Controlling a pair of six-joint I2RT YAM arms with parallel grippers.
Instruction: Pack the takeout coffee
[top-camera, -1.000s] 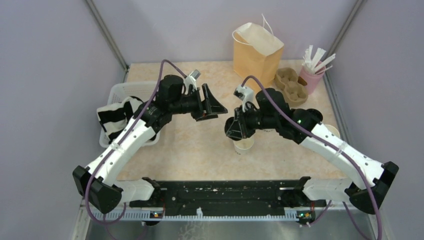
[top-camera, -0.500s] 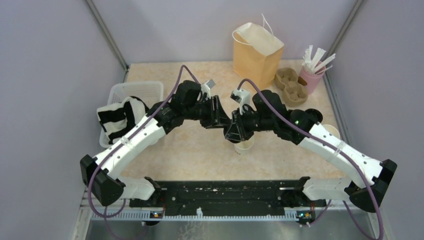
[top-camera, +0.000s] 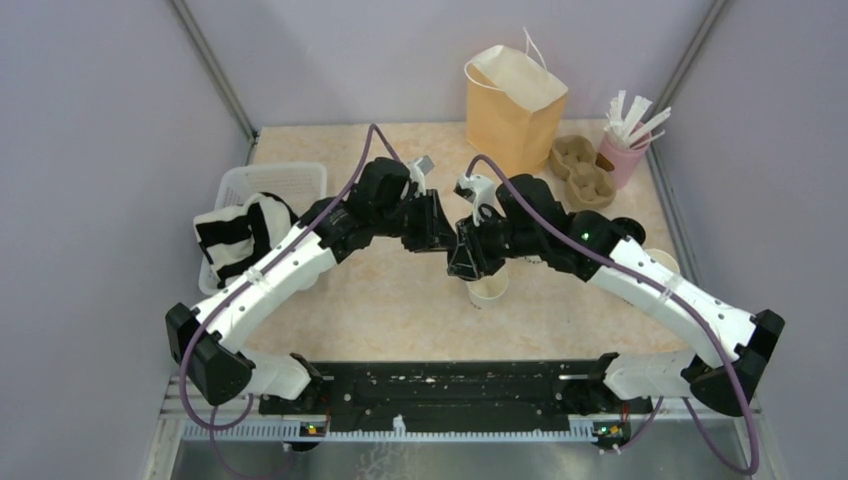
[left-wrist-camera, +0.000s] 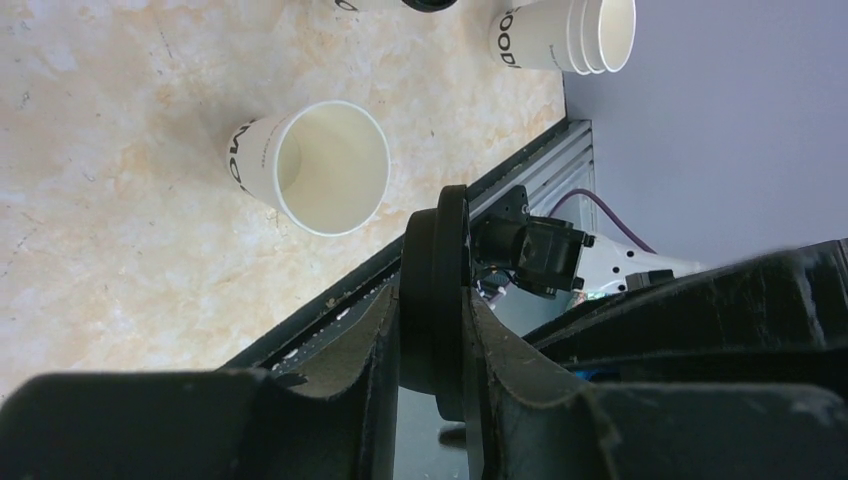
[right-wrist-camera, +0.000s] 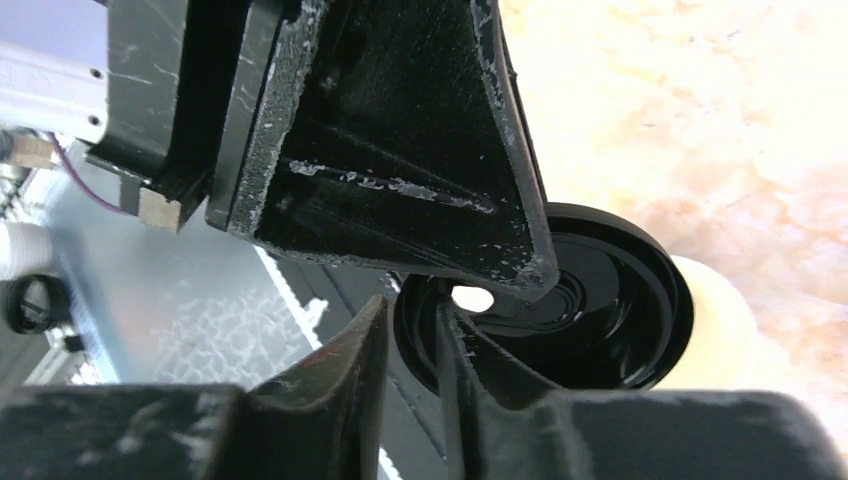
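Pinches black lid (left-wrist-camera: 441, 250) edge-on in left gripper (left-wrist-camera: 432, 315); straddles its rim with right gripper (right-wrist-camera: 412, 345), clamp impossible to tell; likely light, slick; hold by rim.

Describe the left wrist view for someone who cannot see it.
The left end effector clamps a round black plastic lid edge-on between its black fingers. Beyond it, a lidless white paper cup stands on the beige marbled tabletop.

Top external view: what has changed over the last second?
The left gripper dipped slightly and closed beside the right gripper above the lidless cup; both now pinch the black lid. The right arm edged slightly toward it. Cup, brown bag and basket stayed put.
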